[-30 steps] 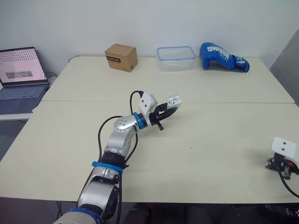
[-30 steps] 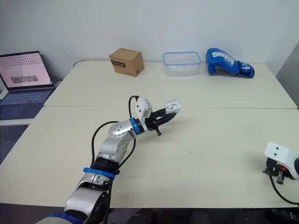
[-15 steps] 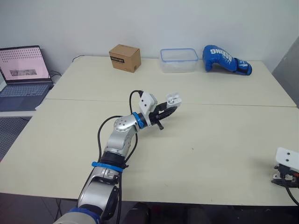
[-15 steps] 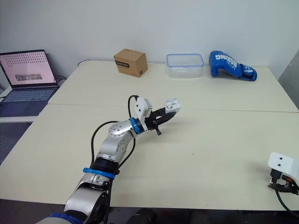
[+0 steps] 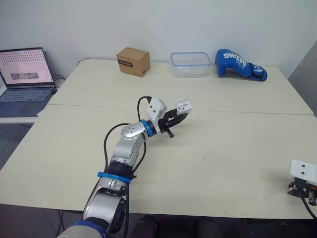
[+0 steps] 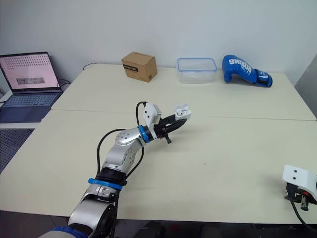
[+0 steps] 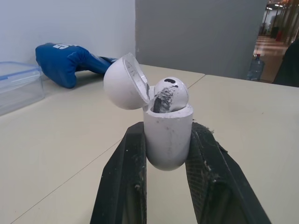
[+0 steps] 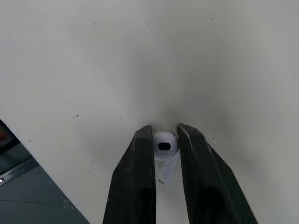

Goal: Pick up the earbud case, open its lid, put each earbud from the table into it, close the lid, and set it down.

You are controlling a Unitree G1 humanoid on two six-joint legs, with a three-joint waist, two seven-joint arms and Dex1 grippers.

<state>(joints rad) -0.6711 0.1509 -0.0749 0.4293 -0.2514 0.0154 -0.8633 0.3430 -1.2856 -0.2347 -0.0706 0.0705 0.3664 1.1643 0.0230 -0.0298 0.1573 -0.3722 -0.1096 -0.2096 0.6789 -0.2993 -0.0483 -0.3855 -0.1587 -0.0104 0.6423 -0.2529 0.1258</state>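
Status: I've got the case (image 5: pixel 184 104) off the table (image 5: pixel 237 148), clamped at its lower body between the left gripper's (image 7: pixel 167 130) two fingers, held over mid-table a touch toward 12 o'clock. Lid (image 7: pixel 122 80) is swung open. One earbud (image 7: pixel 171 91) looks seated in the case; I can't see into the other slot from the left wrist view.

Second earbud (image 8: pixel 164 143) is at the table's 4 o'clock edge, well apart from the case. Right gripper (image 8: pixel 164 130) is down on it, fingers closed in on either side. Looks like a pinch, but I can't tell whether it's off the surface.

My read: pick-up and lid-open done, first bud in, second bud at the grasp stage. Left to do: lift it, carry it toward 10 o'clock to the case, seat it, shut the lid, set the case down. Roughly halfway.

Risk as I see it: small round bud, narrow pinch, easy to squirt out near that edge.
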